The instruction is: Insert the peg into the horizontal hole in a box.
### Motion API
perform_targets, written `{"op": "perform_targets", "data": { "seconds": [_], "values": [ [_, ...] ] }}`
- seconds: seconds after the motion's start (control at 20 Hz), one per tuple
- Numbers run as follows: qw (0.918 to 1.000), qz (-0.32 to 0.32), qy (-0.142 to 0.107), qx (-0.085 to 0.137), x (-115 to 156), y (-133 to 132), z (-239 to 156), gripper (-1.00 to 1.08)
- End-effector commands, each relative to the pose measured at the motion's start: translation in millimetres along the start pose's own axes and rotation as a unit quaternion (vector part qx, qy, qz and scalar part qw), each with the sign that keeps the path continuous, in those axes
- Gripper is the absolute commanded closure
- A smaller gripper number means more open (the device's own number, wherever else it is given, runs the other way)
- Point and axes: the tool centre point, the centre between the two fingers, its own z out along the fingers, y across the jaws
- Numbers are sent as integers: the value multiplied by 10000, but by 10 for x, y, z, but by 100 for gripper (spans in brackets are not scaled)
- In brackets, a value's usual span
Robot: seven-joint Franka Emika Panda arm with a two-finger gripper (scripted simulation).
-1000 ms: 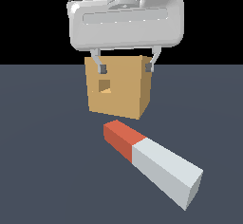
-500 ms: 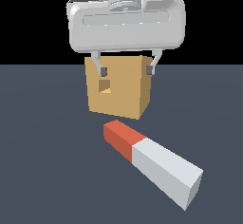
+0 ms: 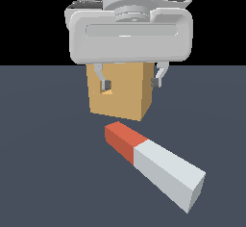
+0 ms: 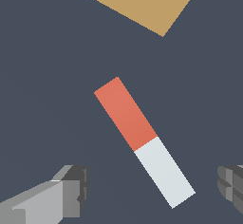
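Item 1, gripper (image 3: 129,79): pale grey Panda hand, hanging above the table (image 3: 43,173); jaws spread wide, nothing betw. them, touching nothing. In ext. view one fingertip (image 3: 103,83) shows in front of the box face, the other (image 3: 156,81) just past the box's edge on the ext. view's right; whether either is near the box in depth, cannot tell. Wrist view shows both fingers (image 4: 71,190) well apart, w/ the peg's grey-white part showing betw. them, below on the table. Item 2, peg (image 3: 153,165): long square bar, lying flat on the table, free of the gripper. Red end at approx. 10 o'clock in ext. view, pointing toward the box; longer grey-white part runs to approx. 4 o'clock, nearer the camera. Red end close to the box but apart from it. Wrist view: peg (image 4: 142,140) lies diagonal, not lined up w/ the jaws. Item 3, box (image 3: 126,92): tan cube, resting on the table behind the peg, at 12 o'clock from it. Item 4, hole (image 3: 106,88): small square opening in the box's front face, toward the ext. view's left, partly covered by one fingertip. Peg not in hole.
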Motion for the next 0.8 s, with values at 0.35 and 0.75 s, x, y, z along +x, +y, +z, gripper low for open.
{"op": "perform_targets", "data": {
  "seconds": [0.35,0.75],
  "values": [
    [9947,-1022,65,31,-247,107,326,-92],
    [9808,-1944,120,59,-440,252,623,-92]
  ]
}}
